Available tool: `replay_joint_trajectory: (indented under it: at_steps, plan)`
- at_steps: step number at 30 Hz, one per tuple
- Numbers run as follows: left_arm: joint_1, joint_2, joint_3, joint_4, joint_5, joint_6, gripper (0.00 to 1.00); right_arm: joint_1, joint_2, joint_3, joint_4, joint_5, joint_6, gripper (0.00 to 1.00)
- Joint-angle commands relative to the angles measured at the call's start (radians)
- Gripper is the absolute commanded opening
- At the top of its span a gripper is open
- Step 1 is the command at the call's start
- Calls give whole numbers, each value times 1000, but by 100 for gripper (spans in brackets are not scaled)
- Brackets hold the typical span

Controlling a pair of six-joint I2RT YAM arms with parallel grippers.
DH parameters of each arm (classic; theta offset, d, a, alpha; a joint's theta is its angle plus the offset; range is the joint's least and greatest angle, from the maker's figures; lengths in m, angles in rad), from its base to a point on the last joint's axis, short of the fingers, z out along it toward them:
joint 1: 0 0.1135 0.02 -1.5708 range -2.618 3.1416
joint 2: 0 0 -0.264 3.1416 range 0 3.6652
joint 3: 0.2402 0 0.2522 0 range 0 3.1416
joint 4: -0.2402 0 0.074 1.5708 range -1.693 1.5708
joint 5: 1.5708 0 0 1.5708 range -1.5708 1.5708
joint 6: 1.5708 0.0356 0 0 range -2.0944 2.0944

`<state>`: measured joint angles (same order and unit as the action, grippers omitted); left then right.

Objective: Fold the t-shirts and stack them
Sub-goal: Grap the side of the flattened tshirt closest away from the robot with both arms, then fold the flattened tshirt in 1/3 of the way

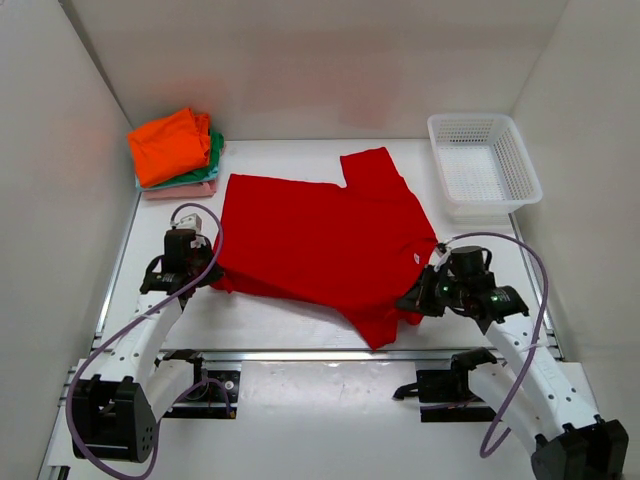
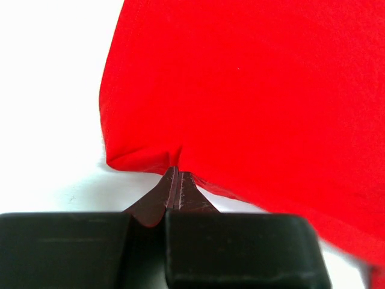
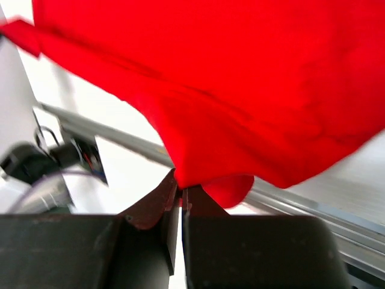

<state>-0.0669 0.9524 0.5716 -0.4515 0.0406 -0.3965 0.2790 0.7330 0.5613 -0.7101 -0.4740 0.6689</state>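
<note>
A bright red t-shirt [image 1: 320, 245] lies spread across the middle of the table, one sleeve pointing to the back. My left gripper [image 1: 212, 262] is shut on its near-left edge; in the left wrist view the gripper [image 2: 176, 171] pinches a fold of the red t-shirt [image 2: 252, 90]. My right gripper [image 1: 418, 298] is shut on the cloth at the near-right side, and the right wrist view shows the gripper [image 3: 181, 191] clamping the red t-shirt [image 3: 228, 90] lifted off the table. A stack of folded t-shirts [image 1: 172, 148], orange on green on pale pink, sits at the back left.
A white mesh basket [image 1: 483, 165] stands at the back right. White walls close in the table on three sides. A metal rail [image 1: 300, 354] runs along the near edge in front of the arm bases.
</note>
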Motion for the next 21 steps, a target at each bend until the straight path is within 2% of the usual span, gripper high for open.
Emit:
replay_joint_trajectory:
  at_steps: [1, 4, 6, 12, 21]
  plan:
    - [16, -6, 34, -7, -36, 25, 0, -136, -23, 29, -12, -101, -72, 0]
    - [10, -1, 31, 2, -35, 38, 0, -254, -29, 8, -26, -167, -97, 0]
    - [12, 5, 28, 14, -33, 36, 0, -277, -17, 5, 21, -210, -86, 0]
    - [12, 19, 30, 66, 2, 61, 0, -199, 51, 26, 127, -143, -38, 0]
    - [9, 140, 97, 91, 35, 148, 0, -278, 167, 55, 184, -186, -98, 0]
